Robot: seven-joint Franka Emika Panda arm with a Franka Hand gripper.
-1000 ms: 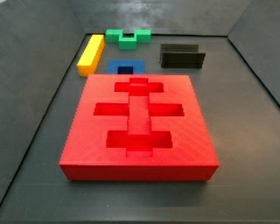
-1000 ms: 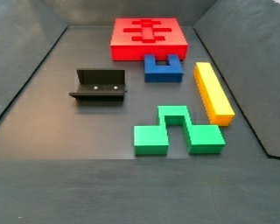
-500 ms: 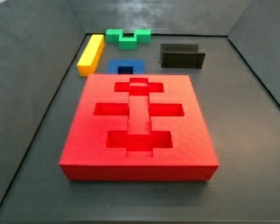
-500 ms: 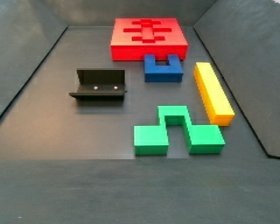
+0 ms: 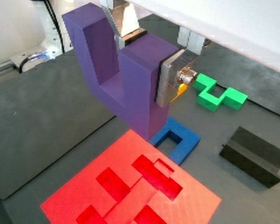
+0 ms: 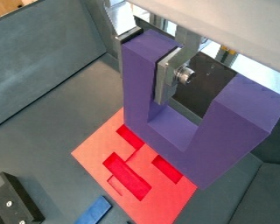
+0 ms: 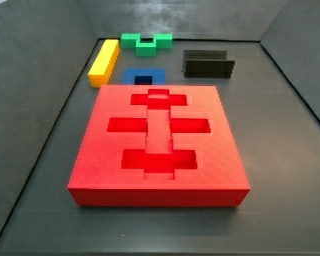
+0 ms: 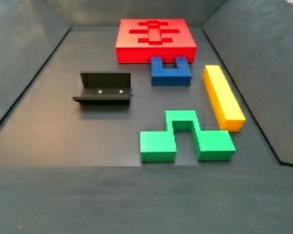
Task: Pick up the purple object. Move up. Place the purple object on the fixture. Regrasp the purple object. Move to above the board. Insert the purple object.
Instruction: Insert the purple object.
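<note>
The gripper [image 5: 149,70] is up high here, out of both side views, and both wrist views show it clamped on the purple object [image 5: 125,74], a silver finger [image 6: 168,74] pressed flat against one prong, the U-shape hanging with its bridge low and its prongs pointing up, right over the board [image 5: 125,188]. Working outward from the board now: its red top with the cross and bar cutouts sits directly beneath the purple object in both wrist views, well apart from it in height, no contact. Just beside the board's edge is the blue block [image 8: 171,70], a small notched piece lying flat on the dark floor [image 8: 100,137], also seen past the board's corner in a wrist view [image 5: 178,140]. A little further from the board stands the fixture [image 8: 103,89], black, open on top, nothing resting in it, on the other side of the blue block from the yellow bar [image 8: 222,94]. That yellow bar lies lengthwise, running away from the board's corner. Furthest from the board is the green block [image 8: 183,135], stepped and notched, lying flat near the yellow bar's far end; in a side view [image 7: 153,41] it sits at the back by the wall, with the board large in front
</note>
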